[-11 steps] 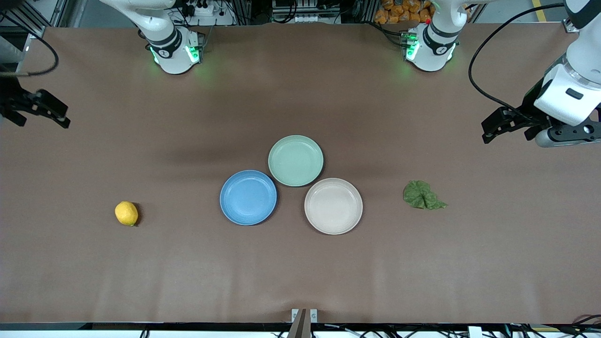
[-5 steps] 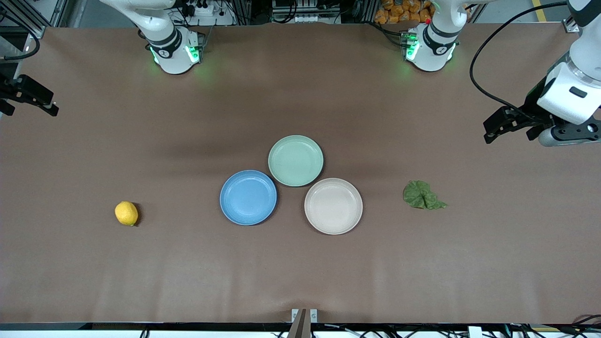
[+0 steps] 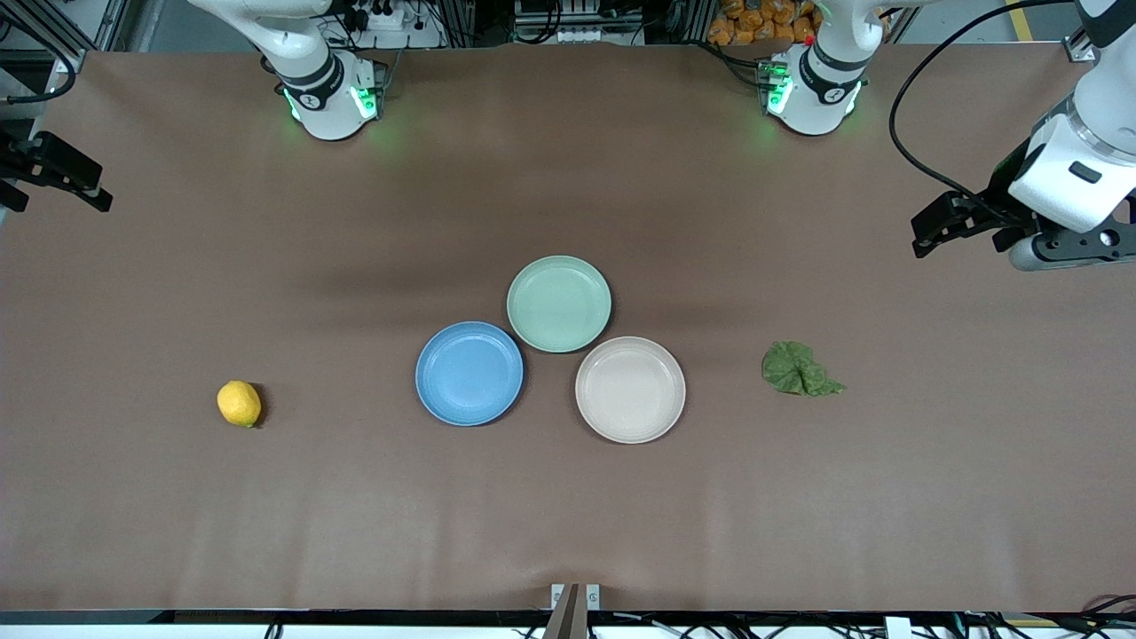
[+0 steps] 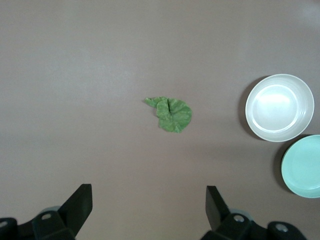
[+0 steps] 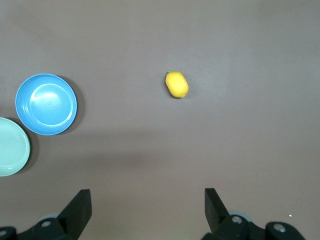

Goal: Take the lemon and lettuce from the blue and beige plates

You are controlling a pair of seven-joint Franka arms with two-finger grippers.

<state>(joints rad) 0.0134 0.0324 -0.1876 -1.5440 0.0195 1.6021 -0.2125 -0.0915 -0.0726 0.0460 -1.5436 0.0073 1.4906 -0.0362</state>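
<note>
The lemon (image 3: 239, 404) lies on the bare table toward the right arm's end; it also shows in the right wrist view (image 5: 177, 84). The lettuce (image 3: 799, 369) lies on the table beside the beige plate (image 3: 630, 390), toward the left arm's end, and shows in the left wrist view (image 4: 171, 113). The blue plate (image 3: 469, 374) and the beige plate hold nothing. My right gripper (image 3: 53, 197) is open and empty, high over the table's edge at the right arm's end (image 5: 147, 191). My left gripper (image 3: 958, 241) is open and empty, high over the left arm's end (image 4: 148, 189).
A pale green plate (image 3: 559, 303) touches the blue and beige plates, farther from the front camera. It holds nothing. The two arm bases (image 3: 333, 98) (image 3: 812, 89) stand along the table's back edge.
My right gripper has drawn back toward the table's edge at the right arm's end. My left gripper has shifted slightly toward the bases. The lemon, lettuce and plates have not moved.
</note>
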